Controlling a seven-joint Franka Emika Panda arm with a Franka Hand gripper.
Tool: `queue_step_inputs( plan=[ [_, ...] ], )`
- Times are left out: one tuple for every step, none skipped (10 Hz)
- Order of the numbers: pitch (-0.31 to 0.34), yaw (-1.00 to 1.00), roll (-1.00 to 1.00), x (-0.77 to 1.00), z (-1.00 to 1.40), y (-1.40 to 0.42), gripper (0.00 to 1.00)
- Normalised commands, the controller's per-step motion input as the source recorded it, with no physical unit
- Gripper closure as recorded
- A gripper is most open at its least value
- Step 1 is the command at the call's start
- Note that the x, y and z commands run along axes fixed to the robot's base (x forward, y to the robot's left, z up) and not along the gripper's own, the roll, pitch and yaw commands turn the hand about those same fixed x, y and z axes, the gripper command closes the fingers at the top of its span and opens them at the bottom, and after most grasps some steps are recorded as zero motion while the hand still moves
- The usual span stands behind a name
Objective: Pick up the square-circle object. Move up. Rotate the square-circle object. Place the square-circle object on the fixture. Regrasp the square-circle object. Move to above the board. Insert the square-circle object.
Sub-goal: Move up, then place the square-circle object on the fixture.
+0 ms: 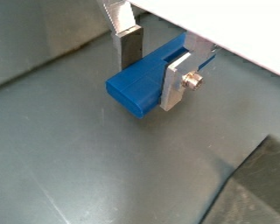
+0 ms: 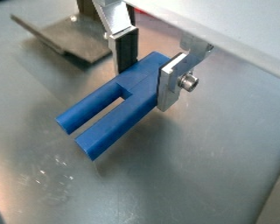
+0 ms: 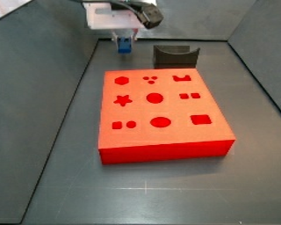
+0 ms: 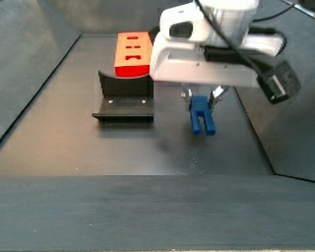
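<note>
Your silver two-finger gripper [image 2: 152, 70] is squeezed shut on the blocky head of the small blue plastic peg [image 2: 113, 112], which lies flat, low over the grey floor [image 2: 201, 175], prongs pointing away.

Two wrist cameras sit close above the gripper [image 1: 149, 66], each looking down along the fingers [image 2: 122, 44] at the peg [image 2: 113, 114] between the jaws; both share that peg and the grey floor under it. A side camera looks from high up across the board [image 3: 161, 119] toward the jaws at the far end. Another faces the opposite way, nearer, with the gripper [image 4: 200, 98] in front and the fixture [image 4: 123, 98] beside it.
</note>
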Motion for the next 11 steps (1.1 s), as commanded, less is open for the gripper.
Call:
queue_step_inputs(
  plan=[
    [0.104,-0.01,0.07,-0.01,0.29,0.0,1.0],
    [0.111,-0.01,0.1,-0.01,0.17,0.0,1.0],
    [0.0,0.0,0.0,0.0,1.0,0.0,1.0],
    [0.011,0.0,0.0,0.0,1.0,0.0,1.0],
    [0.027,0.0,0.01,-0.01,1.0,0.0,1.0],
    [0.046,-0.01,0.03,-0.02,1.0,0.0,1.0],
    [0.071,-0.01,0.04,-0.02,1.0,0.0,1.0],
    [0.095,-0.02,0.07,-0.02,1.0,0.01,1.0],
    [0.101,-0.02,0.08,-0.02,1.0,0.01,1.0],
    [0.107,0.0,0.11,-0.03,1.0,0.0,1.0],
    [0.108,0.01,0.12,-0.03,1.0,0.0,1.0]
  ],
)
